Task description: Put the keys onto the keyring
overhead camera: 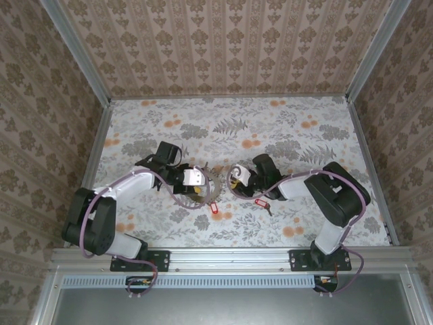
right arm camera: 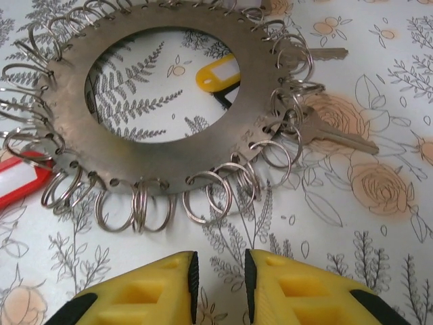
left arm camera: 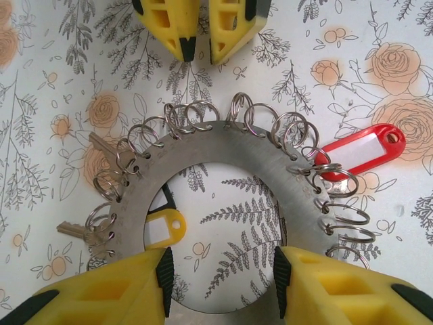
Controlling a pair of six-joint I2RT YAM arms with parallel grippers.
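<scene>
Resting flat on the floral table (left arm camera: 40, 88), the keyring (left arm camera: 223, 143) — a wide steel plate with a hollow centre and many small split rings (right arm camera: 206, 196) along its rim — lies between the two arms. The left gripper (left arm camera: 220, 281) is over its near arc. Its jaws stand apart, not as wide as the hollow, and the plate passes under the fingers, so nothing is pinched between the pads. Whether they press the plate down I cannot tell. The right gripper (right arm camera: 221, 277) hovers just beside the opposite rim, its jaws almost together with a thin gap, and empty.

Two bare metal keys (right arm camera: 338, 135) and a red-tagged key (left arm camera: 358, 152) touch the rim and seem to hang on split rings already. A yellow tag (left arm camera: 166, 227) shows through the hollow. Another red-tagged key (overhead camera: 261, 202) lies apart from the plate, close to the right arm.

I judge the step to be the threading, partly done. The next move probably asks the right gripper to move left to the plate's rim, leaving the loose key where it lies — a fine, exact approach, while the left side keeps the plate from sliding.
</scene>
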